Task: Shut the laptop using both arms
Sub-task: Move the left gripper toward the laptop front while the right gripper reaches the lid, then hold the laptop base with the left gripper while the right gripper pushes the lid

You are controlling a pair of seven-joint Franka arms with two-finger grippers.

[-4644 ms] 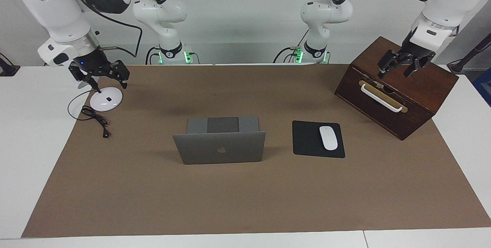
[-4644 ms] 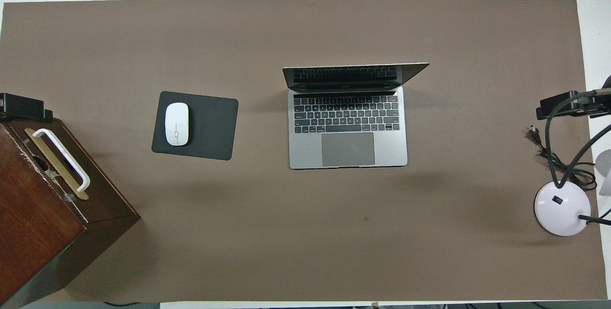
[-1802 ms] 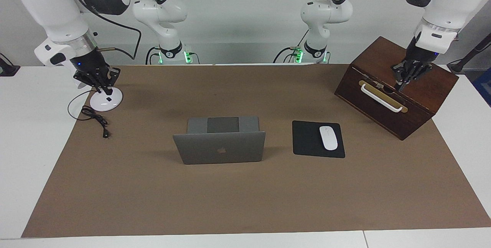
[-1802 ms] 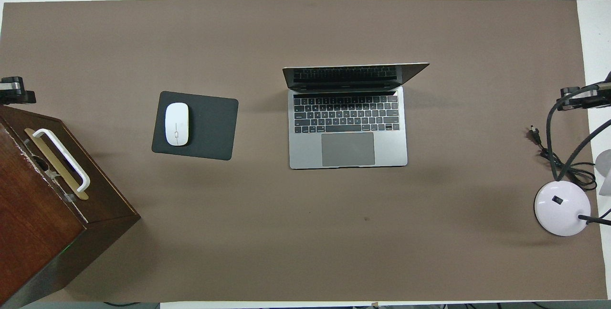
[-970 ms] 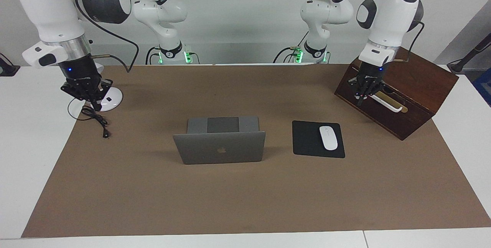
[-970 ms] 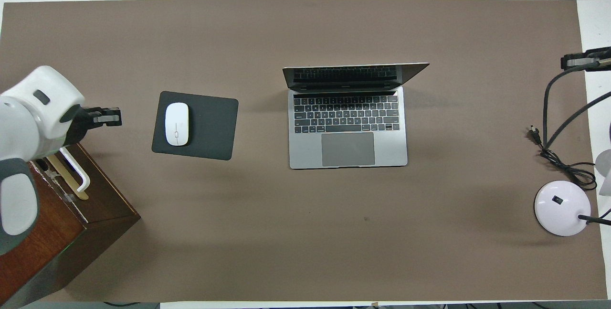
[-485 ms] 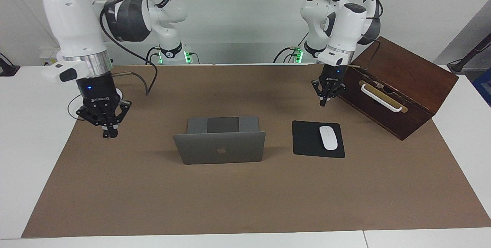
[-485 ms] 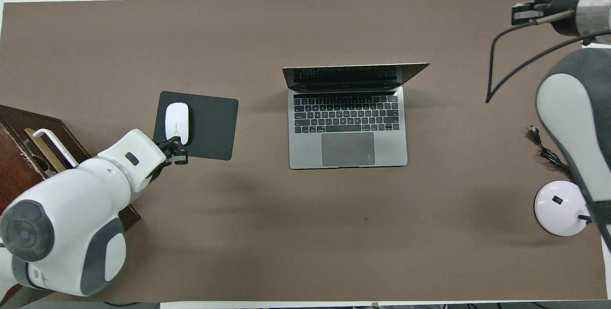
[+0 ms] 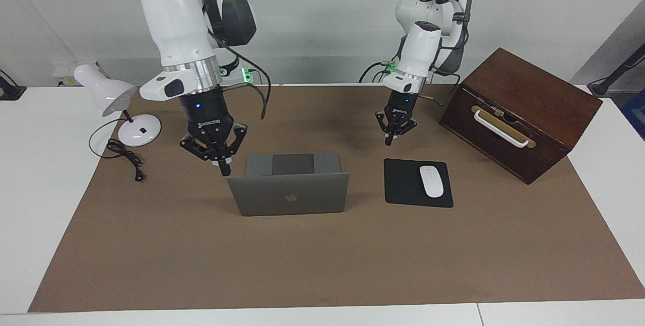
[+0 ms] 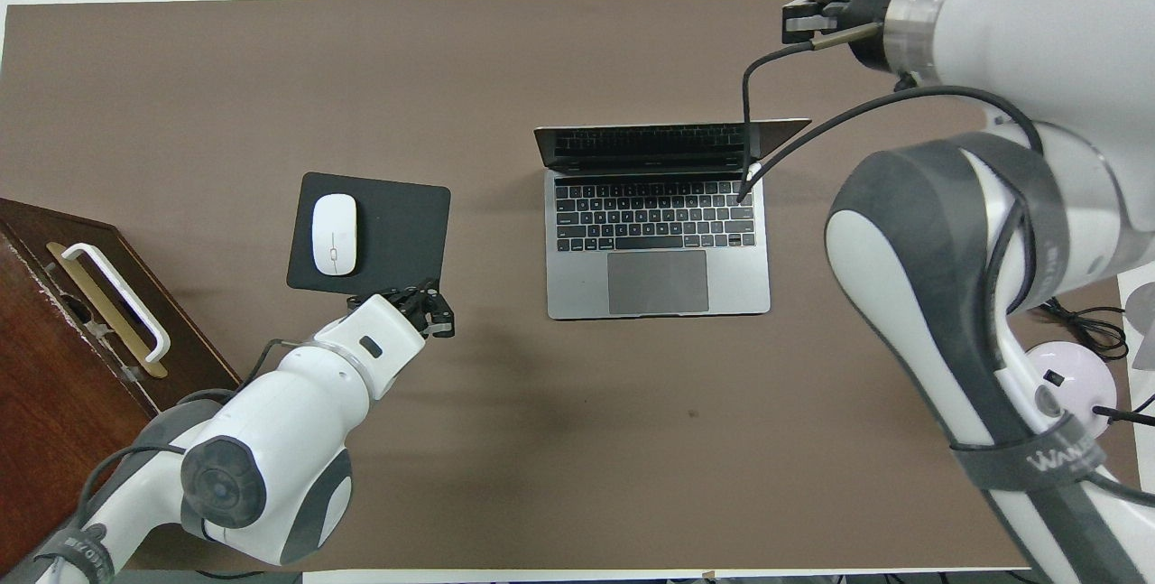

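Both arms swung in from the table ends toward the laptop (image 9: pixel 288 185).
Lid's up mid-mat; right gripper (image 9: pixel 220 164) hangs by its corner, left gripper (image 9: pixel 392 136) off toward the mousepad (image 9: pixel 403 185). Fingers look pinched closed, I think. Next: reach the lid's top edge and push down.

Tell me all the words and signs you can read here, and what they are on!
"WAN", white letters, the rest cut off: on the dark grey strap around the right arm.
Dark apple logo, no words: on the thin silver-grey metal laptop lid.
Small white print on the black right gripper and left gripper: too blurred to read.
Black keyboard keys: too small to read.
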